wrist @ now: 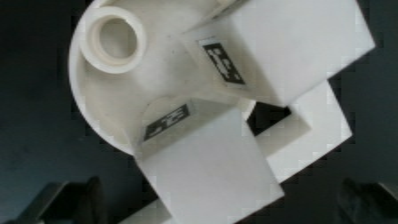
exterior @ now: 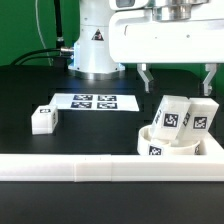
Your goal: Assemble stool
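Observation:
The white round seat (exterior: 168, 143) lies at the exterior view's right, against the rail's corner. Two white tagged legs (exterior: 172, 117) (exterior: 201, 116) stand on it, side by side. A third leg (exterior: 43, 118) lies alone at the exterior view's left. My gripper (exterior: 176, 78) hangs open and empty above the seat and its two legs, touching nothing. In the wrist view the seat (wrist: 111, 75) shows one round hole, and two tagged legs (wrist: 249, 55) (wrist: 214, 165) lie over it. The gripper (wrist: 214, 208) is spread wide, with its fingers only dim shapes at the frame's edge.
The marker board (exterior: 95, 101) lies flat in front of the robot base (exterior: 95, 45). The long white L-shaped rail (exterior: 90, 170) runs along the near table edge and turns up at the exterior view's right, beside the seat.

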`<state>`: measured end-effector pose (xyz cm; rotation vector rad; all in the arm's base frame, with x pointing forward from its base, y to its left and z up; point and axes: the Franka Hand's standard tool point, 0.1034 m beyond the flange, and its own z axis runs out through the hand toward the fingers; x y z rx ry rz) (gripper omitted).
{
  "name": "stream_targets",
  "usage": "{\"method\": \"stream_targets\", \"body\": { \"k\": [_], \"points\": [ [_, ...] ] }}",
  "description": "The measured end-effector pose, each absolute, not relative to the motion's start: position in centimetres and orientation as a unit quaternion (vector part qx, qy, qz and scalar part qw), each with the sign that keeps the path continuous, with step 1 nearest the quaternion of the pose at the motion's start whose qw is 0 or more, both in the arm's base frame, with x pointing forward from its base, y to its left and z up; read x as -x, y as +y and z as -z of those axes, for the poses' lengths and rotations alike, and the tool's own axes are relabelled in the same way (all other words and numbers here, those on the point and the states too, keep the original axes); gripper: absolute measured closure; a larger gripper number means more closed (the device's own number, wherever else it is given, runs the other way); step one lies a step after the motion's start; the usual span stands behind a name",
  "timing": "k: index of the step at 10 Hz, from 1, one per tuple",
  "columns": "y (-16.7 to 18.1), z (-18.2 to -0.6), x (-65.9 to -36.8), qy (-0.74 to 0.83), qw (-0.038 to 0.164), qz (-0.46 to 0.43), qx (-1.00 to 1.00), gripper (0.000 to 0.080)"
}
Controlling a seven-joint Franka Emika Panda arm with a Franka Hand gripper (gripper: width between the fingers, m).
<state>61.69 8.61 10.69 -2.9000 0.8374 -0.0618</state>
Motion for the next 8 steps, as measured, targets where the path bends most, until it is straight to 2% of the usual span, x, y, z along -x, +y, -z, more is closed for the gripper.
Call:
{"method": "stream_targets", "body": {
  "k": [4,5,8],
  "points": [
    [8.32,-10.61,-61.69,0.157,0.056,0.029,0.986,0.015],
    [8.1,-10.38,-61.58,0.062,0.039,0.035,0.997,0.015],
    [9.09,-9.87,-61.24,-0.138,0.013,0.034,0.99,0.015]
  ]
}}
